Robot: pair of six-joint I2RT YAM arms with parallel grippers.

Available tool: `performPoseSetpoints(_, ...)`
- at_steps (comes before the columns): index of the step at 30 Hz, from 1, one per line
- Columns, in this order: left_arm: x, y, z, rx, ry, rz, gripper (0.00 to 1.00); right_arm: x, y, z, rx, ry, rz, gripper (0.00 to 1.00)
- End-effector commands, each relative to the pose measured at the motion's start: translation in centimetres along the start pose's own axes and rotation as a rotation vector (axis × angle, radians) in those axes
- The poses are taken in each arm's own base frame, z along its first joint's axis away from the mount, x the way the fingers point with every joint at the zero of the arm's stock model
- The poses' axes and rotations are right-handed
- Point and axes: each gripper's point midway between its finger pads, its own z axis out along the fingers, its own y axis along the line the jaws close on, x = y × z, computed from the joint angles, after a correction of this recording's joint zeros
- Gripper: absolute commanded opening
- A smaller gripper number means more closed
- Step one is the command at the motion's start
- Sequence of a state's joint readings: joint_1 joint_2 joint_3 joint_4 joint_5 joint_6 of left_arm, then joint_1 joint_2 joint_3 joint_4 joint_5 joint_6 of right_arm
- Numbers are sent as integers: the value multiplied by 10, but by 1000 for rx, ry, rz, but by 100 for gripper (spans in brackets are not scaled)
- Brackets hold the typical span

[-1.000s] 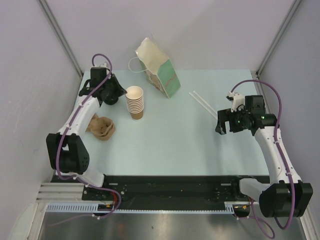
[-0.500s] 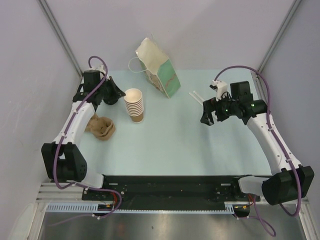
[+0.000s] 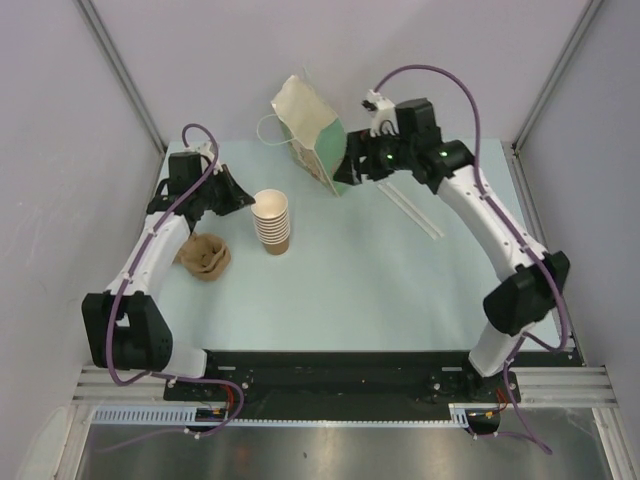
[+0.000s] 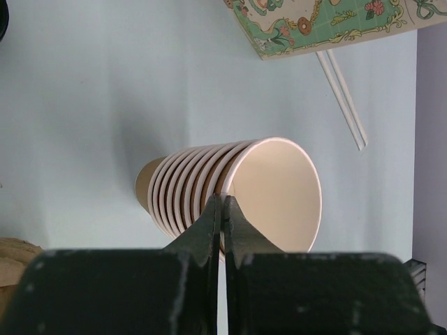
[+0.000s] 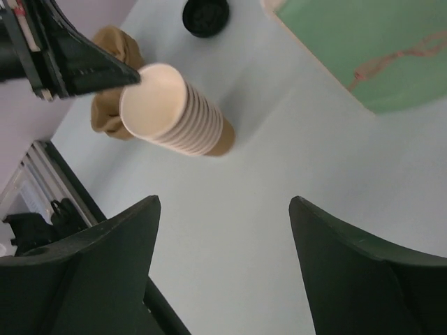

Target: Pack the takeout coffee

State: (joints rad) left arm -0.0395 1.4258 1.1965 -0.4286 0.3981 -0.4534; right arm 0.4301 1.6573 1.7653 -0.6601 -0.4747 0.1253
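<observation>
Reaching far across since half a second ago, the right arm had swung from the middle right of the tabletop (image 3: 380,290) to its far side. The right tool (image 3: 347,172) now hung just beside the near right edge of the bag (image 3: 312,130). The forearm passed above the two white straws (image 3: 412,212), with the elbow raised near the right edge. Its fingers stood wide apart with nothing between them, as the right wrist view showed.

By comparison the left arm had moved little. It lay stretched along the left edge, with the wrist turned right toward the stack (image 3: 272,222). The left tool (image 4: 223,204) was at the rim of the top cup, a touch nearer than before. In the left wrist view its fingers were pinched almost together, with the top cup's wall edge-on in the thin gap. The stack had shifted slightly toward the near side and leaned a little.

The coffee (image 5: 204,15) showed only as a round black lid in the right wrist view. It sat on the tabletop beyond the stack and apart from it. In the top view the left arm hid it. The carrier (image 3: 203,257) lay near the left edge, beside the left forearm.
</observation>
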Motion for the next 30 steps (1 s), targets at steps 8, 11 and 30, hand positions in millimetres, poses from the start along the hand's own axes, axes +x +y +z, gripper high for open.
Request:
performPoseSetpoints(8, -5, -17, -13, 85, -52, 53, 0, -20, 74, 99, 42, -27, 32, 57)
performPoseSetpoints(11, -3, -16, -15, 87, -57, 55, 0, -12, 78, 117, 50, -8, 28, 52)
performPoseSetpoints(30, 2, -17, -18, 104, -69, 56, 0, 27, 83, 163, 101, 71, 14, 36)
